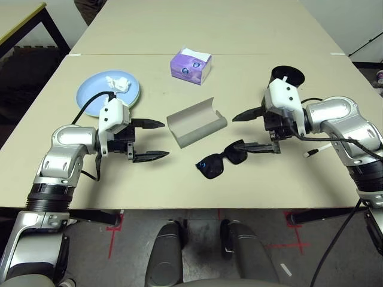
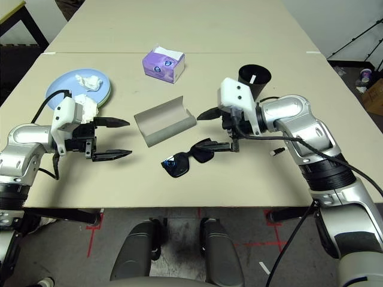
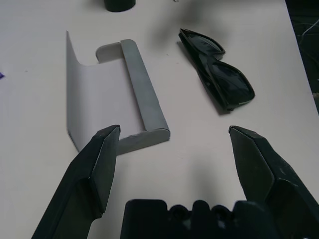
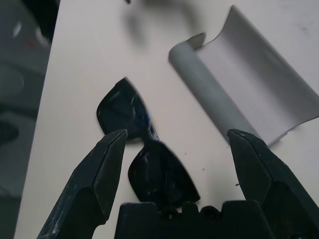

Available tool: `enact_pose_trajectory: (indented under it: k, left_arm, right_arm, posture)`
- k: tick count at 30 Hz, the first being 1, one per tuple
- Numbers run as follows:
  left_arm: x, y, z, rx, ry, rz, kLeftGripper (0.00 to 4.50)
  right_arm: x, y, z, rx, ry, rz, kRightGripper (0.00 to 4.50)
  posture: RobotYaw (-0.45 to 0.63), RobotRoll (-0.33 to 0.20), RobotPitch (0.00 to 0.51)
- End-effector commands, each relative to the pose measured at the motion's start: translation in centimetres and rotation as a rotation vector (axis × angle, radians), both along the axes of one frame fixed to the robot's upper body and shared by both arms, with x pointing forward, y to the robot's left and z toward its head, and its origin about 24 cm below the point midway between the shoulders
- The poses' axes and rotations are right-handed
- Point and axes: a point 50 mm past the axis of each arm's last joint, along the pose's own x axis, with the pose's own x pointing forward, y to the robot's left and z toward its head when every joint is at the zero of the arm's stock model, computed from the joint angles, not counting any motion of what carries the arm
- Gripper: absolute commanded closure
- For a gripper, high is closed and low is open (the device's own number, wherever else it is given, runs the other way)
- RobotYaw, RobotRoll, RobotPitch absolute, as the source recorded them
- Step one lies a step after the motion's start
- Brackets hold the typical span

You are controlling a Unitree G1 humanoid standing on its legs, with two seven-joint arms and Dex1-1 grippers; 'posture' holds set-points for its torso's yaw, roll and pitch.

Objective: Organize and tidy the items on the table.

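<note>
Black sunglasses (image 1: 221, 160) lie folded on the table (image 1: 179, 182), just in front of an open grey glasses case (image 1: 196, 121). My right gripper (image 1: 237, 131) is open, low over the sunglasses' right end; they lie between its fingers (image 4: 107, 169) in the right wrist view. My left gripper (image 1: 164, 139) is open and empty, left of the case (image 3: 99, 94). A light blue plate (image 1: 96, 95) at the back left carries a crumpled tissue wad (image 1: 118, 83). A black cup (image 1: 286, 76) stands behind my right wrist. A white pen (image 1: 315, 150) lies under my right forearm.
A purple tissue box (image 1: 190, 64) stands at the back centre. A second beige tabletop (image 1: 209, 24) adjoins the far edge, and a yellow-edged table (image 1: 18, 18) stands at the far left. Black cables hang from both arms.
</note>
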Motion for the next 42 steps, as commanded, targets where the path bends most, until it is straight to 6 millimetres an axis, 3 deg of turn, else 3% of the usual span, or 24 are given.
enact_pose_trajectory:
  k: [1, 15, 25, 42]
  left_arm:
    - [-0.3, -0.4, 0.0, 0.012, -0.014, -0.020, 0.05]
    - [0.0, -0.6, -0.2, 0.003, -0.017, -0.003, 0.05]
    - [0.2, -0.7, -0.2, -0.001, -0.023, 0.004, 0.05]
    - [0.0, -0.8, -0.3, -0.005, -0.026, 0.015, 0.05]
  right_arm:
    - [-0.6, 1.0, 0.2, -0.120, -0.040, 0.038, 0.00]
    - [0.2, 5.8, 0.2, -0.395, -0.198, 0.161, 0.00]
    - [0.3, 6.6, 0.6, -0.586, -0.268, 0.176, 0.00]
    - [-1.0, 8.1, -0.2, -0.658, -0.243, 0.219, 0.00]
  posture:
    - [0.03, 0.000, 0.187]
    - [0.03, 0.000, 0.185]
    - [0.03, 0.000, 0.184]
    - [0.03, 0.000, 0.185]
